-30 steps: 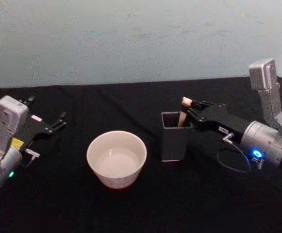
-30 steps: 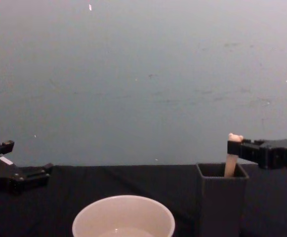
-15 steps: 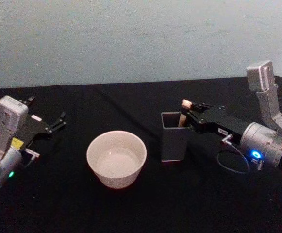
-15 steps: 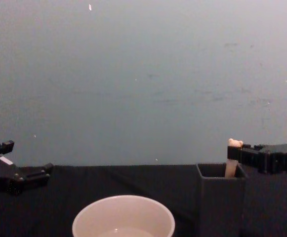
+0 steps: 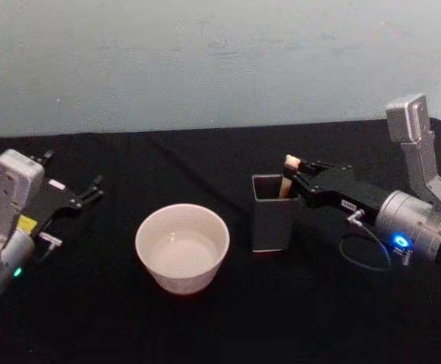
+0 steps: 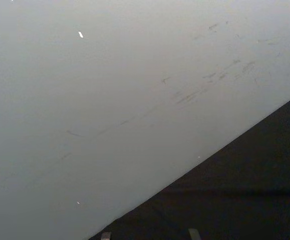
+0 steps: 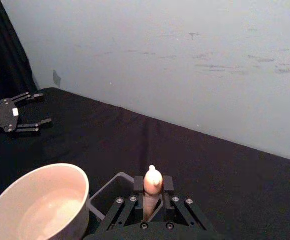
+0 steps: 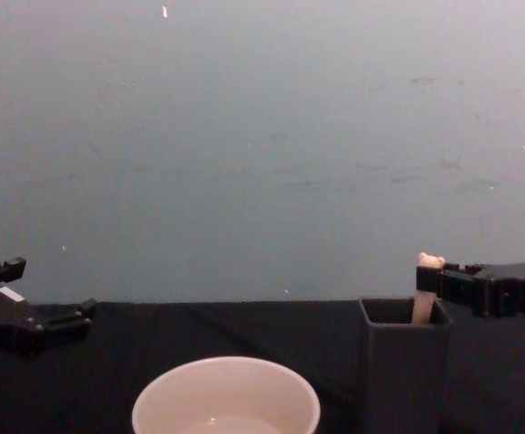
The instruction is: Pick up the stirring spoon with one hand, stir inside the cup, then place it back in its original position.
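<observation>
So nearest the robot on the black counter [image 5: 205, 326] sits the cup [image 5: 182, 247], one wide cream bowl-looking thing, nothing in it that I can make out besides maybe a bit of clear liquid. At roughly 3 o'clock from the cup, just beside it, is the one dark grey holder box [image 5: 272, 212], and the one stirring spoon [image 5: 288, 176] is standing in it with only the cream handle and tiny bear head poking above the rim. The right end effector [image 5: 294, 177] comes in from about 3 o'clock of the holder, and in the right wrist view its two fingers [image 7: 139, 186] sit tight against either side of the handle, so I'd call it clamped on the spoon, which is already back in the holder. Looks to me like the put-back step. If I were doing it, I'd open the fingers and leave the spoon standing in the holder, since dragging sideways early would probably tip that narrow box. Grip is high on the handle, so the spoon may swing a bit. Farther off at the cup's 10 o'clock, the left end effector [image 5: 83, 196] rests idle over the counter with fingers spread apart. Two arms total, one working.
</observation>
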Controlling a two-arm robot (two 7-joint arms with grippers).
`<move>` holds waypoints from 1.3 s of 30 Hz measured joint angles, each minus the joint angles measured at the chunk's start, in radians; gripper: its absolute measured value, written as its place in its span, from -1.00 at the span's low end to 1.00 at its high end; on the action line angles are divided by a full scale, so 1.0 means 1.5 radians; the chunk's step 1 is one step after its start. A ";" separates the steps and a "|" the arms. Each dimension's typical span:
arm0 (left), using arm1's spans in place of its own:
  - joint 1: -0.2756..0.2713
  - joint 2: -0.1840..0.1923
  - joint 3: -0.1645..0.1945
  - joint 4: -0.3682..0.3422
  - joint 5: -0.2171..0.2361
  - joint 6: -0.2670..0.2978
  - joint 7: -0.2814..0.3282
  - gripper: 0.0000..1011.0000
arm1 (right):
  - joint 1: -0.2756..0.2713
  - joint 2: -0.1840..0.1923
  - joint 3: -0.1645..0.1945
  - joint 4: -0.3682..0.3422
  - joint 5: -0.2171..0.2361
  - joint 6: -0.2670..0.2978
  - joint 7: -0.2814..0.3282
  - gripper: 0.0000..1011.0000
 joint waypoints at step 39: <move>0.000 0.000 0.000 0.000 0.000 0.000 0.000 0.98 | -0.001 -0.001 0.000 -0.002 -0.002 -0.003 -0.004 0.98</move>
